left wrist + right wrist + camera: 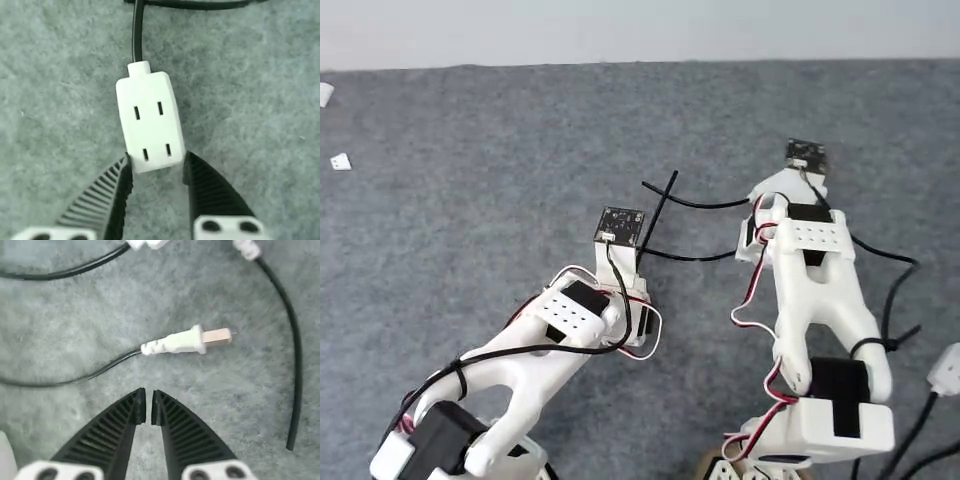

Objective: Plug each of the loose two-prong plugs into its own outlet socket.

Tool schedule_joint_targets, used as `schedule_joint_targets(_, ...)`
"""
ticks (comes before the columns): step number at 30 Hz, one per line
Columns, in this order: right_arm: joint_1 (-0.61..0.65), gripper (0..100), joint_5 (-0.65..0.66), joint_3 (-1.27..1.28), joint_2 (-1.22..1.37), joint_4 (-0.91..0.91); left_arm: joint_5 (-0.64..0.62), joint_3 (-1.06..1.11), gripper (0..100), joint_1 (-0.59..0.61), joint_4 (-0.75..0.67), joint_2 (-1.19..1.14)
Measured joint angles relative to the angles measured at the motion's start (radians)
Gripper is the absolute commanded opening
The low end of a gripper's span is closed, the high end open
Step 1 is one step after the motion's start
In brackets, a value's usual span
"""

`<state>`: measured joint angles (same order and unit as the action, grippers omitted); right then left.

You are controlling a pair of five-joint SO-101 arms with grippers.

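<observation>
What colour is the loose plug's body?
White; the plug shows best in the right wrist view.

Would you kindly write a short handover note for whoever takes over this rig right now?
Left gripper: shut on the white outlet block, at the end away from its cord. The block lies flat on the grey carpet.
Right gripper: shut, holding nothing, just short of a loose plug lying on the carpet.
Done: nothing plugged in; both sockets on the block are empty.
Left: grasp the plug, seat it in a socket, then do the same for any other plug.
</observation>
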<state>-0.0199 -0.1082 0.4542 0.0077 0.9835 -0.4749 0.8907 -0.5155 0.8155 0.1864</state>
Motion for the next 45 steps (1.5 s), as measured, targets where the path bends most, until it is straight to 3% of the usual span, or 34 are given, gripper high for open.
schedule_joint_targets(5,0.057,3.0,0.044,-0.031,0.0,0.051,0.005,0.0,21,0.0,0.048,0.0)
schedule_joint_targets(10,0.086,2.6,0.206,-0.034,0.0,0.054,0.005,0.0,21,0.0,0.051,0.0)
schedule_joint_targets(15,0.086,2.9,0.491,-0.074,0.003,0.054,0.005,0.0,21,0.0,0.055,0.0)
schedule_joint_targets(21,0.051,3.9,0.98,-0.095,0.003,0.054,0.008,0.0,21,0.048,0.074,0.005)
schedule_joint_targets(24,0.038,12.7,1.232,-0.097,0.003,0.066,0.008,0.0,21,0.071,0.086,0.054)
schedule_joint_targets(26,0.028,16.9,1.329,-0.106,0.003,0.109,0.011,0.015,21,0.074,0.086,0.107)
schedule_joint_targets(33,0.034,10.6,1.419,-0.141,0.04,0.12,0.098,0.189,21,0.095,0.044,0.338)
schedule_joint_targets(39,0.032,10.4,1.47,-0.17,0.224,0.025,0.114,0.287,21,0.158,-0.002,0.508)
schedule_joint_targets(45,-0.006,10.0,1.471,-0.368,0.442,0.015,0.143,0.31,21,0.187,-0.005,0.572)
